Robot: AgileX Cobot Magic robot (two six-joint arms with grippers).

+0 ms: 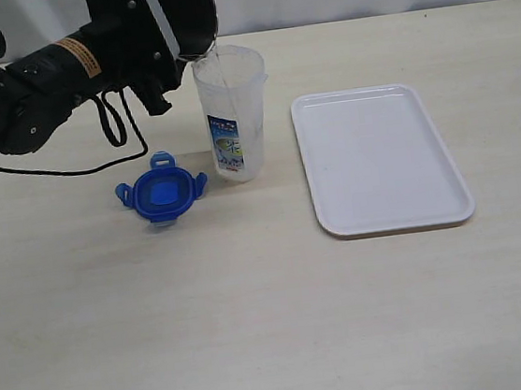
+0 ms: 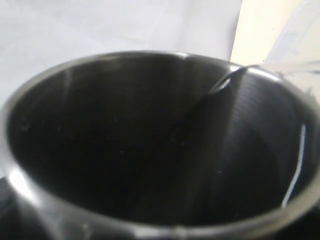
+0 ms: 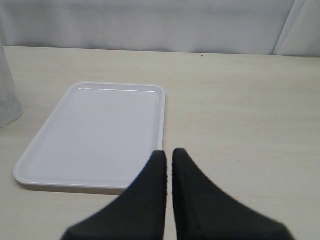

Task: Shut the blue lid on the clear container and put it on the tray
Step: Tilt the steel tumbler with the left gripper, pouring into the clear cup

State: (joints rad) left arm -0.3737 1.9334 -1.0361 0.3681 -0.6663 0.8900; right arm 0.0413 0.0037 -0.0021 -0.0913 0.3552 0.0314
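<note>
R end effector [image 3: 168, 159] together, empty | L end effector [image 1: 162, 23] clamps steel cup [image 2: 150, 150] over clear container [image 1: 232, 113]

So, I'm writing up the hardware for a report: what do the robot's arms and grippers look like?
The left arm is glossy black with rounded, tube-like segments. It carries an orange-yellow label with dark print, and thin black cables loop off it. The right gripper has two matte black fingers that taper to rounded tips.
</note>
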